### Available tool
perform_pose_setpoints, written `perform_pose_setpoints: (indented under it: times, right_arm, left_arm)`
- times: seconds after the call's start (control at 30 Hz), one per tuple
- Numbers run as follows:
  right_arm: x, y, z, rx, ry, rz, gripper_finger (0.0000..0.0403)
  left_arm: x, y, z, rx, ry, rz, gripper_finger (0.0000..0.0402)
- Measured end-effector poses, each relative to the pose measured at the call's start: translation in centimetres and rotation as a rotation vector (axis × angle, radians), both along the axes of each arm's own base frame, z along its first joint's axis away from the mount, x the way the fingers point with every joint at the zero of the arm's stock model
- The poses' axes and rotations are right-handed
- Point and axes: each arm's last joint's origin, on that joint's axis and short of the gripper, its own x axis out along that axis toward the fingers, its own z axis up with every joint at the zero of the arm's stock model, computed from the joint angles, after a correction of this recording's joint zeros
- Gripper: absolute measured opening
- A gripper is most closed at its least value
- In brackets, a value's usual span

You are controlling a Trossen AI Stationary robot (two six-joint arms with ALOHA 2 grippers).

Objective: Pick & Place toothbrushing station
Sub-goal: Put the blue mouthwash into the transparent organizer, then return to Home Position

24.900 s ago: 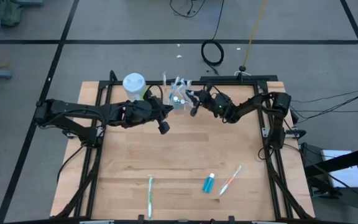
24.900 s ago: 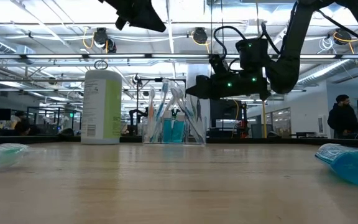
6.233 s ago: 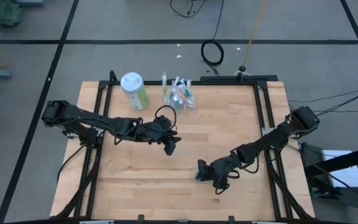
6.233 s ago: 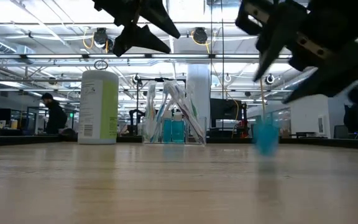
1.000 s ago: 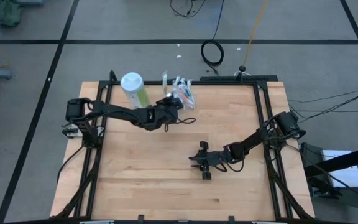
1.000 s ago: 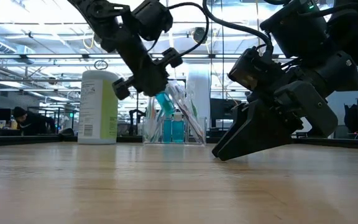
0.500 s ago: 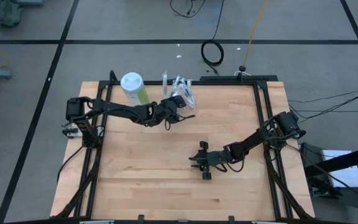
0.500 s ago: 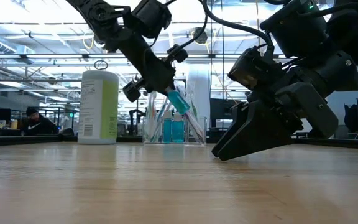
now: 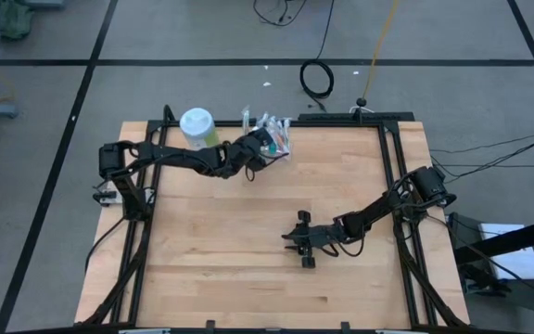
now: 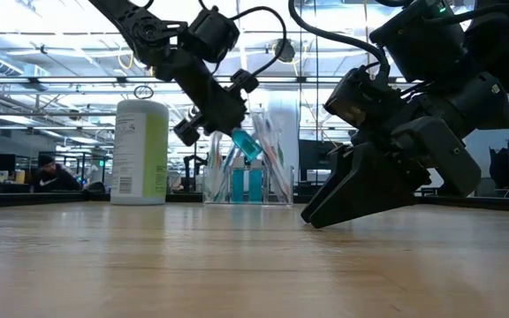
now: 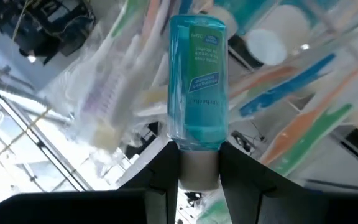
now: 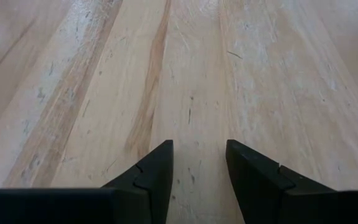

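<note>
High view | L pincer [image 9: 265, 148] w/ tube [image 10: 246, 143] at cup [image 9: 269, 135], table [image 9: 211, 250] far edge

One clear cup [image 9: 267, 141]; one green-white canister [image 9: 199, 127]; three blue tubes [image 10: 246, 144]; toothbrushes [image 11: 294, 134] uncountable.

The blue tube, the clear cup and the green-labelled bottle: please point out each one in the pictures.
blue tube [image 11: 197, 81]: left wrist view, middle of its label.
clear cup [image 10: 277, 181]: low view, its side wall.
green-labelled bottle [image 10: 143, 152]: low view, middle of its body.
</note>
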Motion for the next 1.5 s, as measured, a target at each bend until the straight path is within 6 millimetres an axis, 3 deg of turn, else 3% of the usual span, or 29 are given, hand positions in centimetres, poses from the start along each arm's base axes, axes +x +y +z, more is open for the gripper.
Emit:
perform_pose_setpoints:
  times: [0.37,0.67,1.0,1.5]
  right_arm:
    - [0.0,0.0,0.0,-0.003,0.0,0.002,0.0141]
    - [0.0,0.0,0.0,-0.001,0.0,0.0,0.0141]
    - [0.0,0.0,0.0,-0.002,0.0,0.001,0.0141]
    - [0.0,0.0,0.0,-0.002,0.0,0.001,0.0141]
  left_arm:
    - [0.6,-1.5,0.1,0.044,0.091,-0.119,0.0093]
    - [0.1,-0.1,0.1,0.027,0.068,-0.069,0.0094]
    - [0.1,-0.5,-0.5,-0.06,0.077,-0.16,0.0146]
    - [0.1,-0.1,-0.4,-0.086,0.002,-0.104,0.0127]
